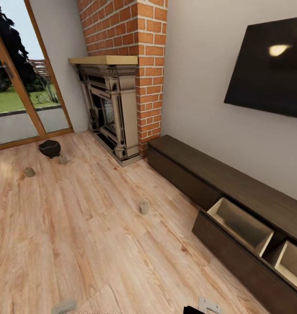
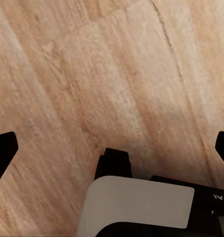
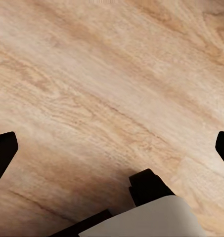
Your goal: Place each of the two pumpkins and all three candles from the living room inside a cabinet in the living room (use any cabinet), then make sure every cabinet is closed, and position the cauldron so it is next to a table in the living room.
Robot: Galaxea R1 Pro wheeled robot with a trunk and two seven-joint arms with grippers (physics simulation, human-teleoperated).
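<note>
Cabinet [image 1: 236,183] stands long, low and dark brown along the wall below the television [image 1: 271,65], two pale-lined drawers pulled open.
Black cauldron [image 1: 50,148] sits on the wood floor [image 1: 78,235] near the fireplace [image 1: 111,109], grey candles [image 1: 143,207] scattered around; left gripper [image 2: 112,148] and right gripper [image 3: 112,148] spread wide, empty.

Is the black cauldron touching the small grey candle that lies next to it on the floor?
Touching. In the head view no floor shows between the cauldron and the candle.
</note>
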